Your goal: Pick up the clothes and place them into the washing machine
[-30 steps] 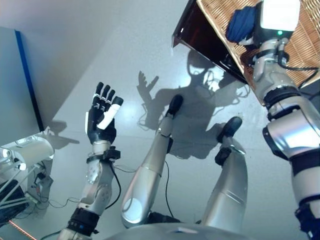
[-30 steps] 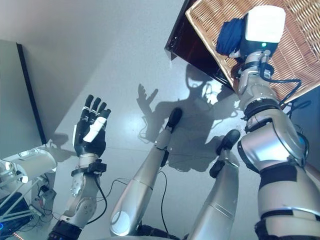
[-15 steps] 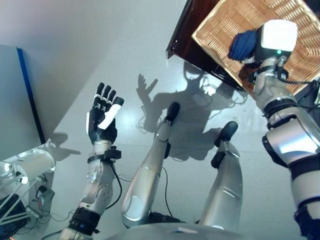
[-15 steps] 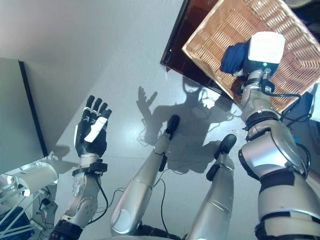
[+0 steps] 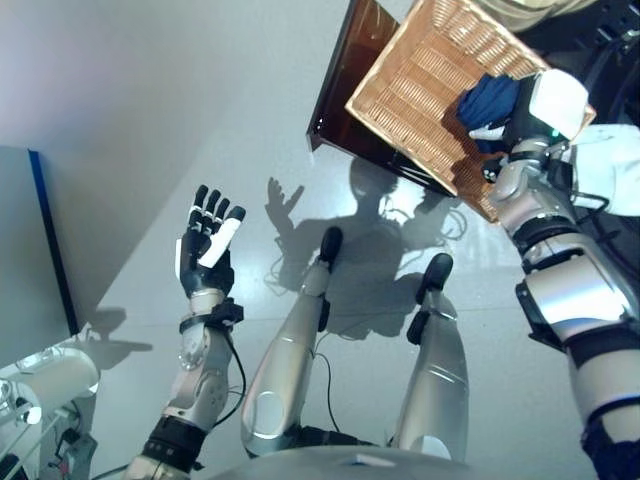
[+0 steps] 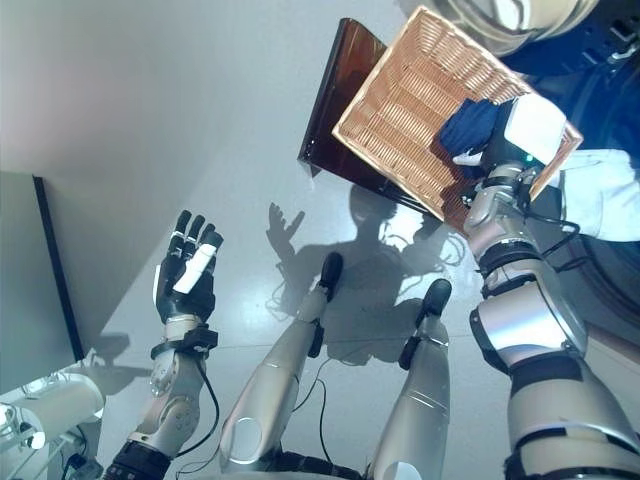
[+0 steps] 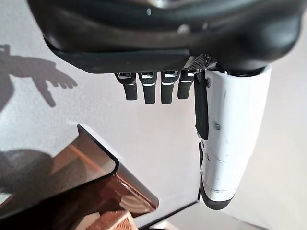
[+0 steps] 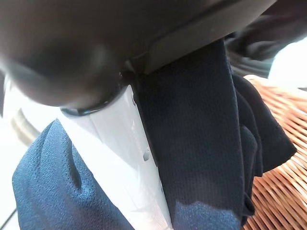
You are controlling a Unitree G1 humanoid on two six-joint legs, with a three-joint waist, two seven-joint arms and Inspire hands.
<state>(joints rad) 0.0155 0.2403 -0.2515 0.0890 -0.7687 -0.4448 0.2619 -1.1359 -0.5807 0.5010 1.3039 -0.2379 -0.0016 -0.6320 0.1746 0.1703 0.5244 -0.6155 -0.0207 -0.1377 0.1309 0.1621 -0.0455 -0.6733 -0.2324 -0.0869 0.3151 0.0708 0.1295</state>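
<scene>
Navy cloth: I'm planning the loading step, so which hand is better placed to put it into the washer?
Right. The right hand already grips the navy cloth above the wicker basket; the left hand hangs open over bare floor, holding nothing.

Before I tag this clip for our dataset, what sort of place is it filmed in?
Probably a laundry corner set up indoors. A wicker basket sits on a dark wooden stand over a smooth grey floor, and the right hand grips dark blue clothing above the basket.
</scene>
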